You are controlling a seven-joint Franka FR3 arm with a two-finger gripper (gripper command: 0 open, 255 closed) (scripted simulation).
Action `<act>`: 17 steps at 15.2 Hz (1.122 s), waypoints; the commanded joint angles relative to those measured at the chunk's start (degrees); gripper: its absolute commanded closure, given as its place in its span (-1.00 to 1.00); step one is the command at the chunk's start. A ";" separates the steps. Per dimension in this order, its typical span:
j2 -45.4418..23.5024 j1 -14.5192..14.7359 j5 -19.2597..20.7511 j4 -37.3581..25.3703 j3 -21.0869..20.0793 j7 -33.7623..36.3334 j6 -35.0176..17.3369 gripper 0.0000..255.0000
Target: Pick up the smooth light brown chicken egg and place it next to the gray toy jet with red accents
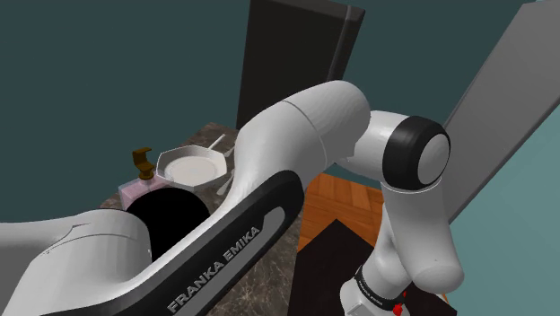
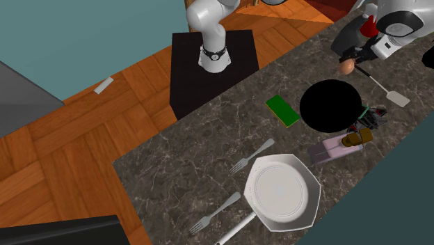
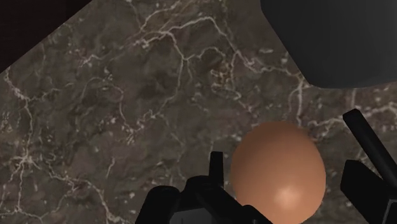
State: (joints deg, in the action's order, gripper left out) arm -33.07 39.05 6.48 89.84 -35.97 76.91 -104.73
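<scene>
While the claw is standing open, the light brown egg is sitting between its two fingers. One finger is showing just beside the shell, and the other is standing apart from it, with marbled worktop showing in the gap. Whether the nearer finger is touching the shell cannot be told.

In the second exterior view the egg is lying on the dark worktop, near the edge that is facing the black stand. Just beyond it a dark grey shape with a red part, taken as the toy jet, is lying partly under the arm, so its outline is hard to make out.

Further along the worktop the following are lying:
- a white spatula
- a black disc
- a green slab
- a small dark cluttered item that cannot be identified
- a pink bottle with a brown pump
- a white pan
- one fork and a second fork

In the shoulder view the arm is crossing in front of much of the worktop, with the pan and the bottle's pump showing past it. In the wrist view a dark grey rounded mass near the egg is being cut off by the frame.
</scene>
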 commanded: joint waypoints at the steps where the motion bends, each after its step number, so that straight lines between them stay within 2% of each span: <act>1: 0.01 0.00 0.00 0.00 0.00 0.00 -0.01 -1.00; 5: 0.00 0.00 0.00 0.00 0.00 0.00 -0.01 -1.00; 9: -0.01 0.49 -0.22 -7.49 -0.13 -0.27 7.33 -1.00; 17: -0.02 0.49 -0.22 -7.49 -0.13 -0.27 7.32 -1.00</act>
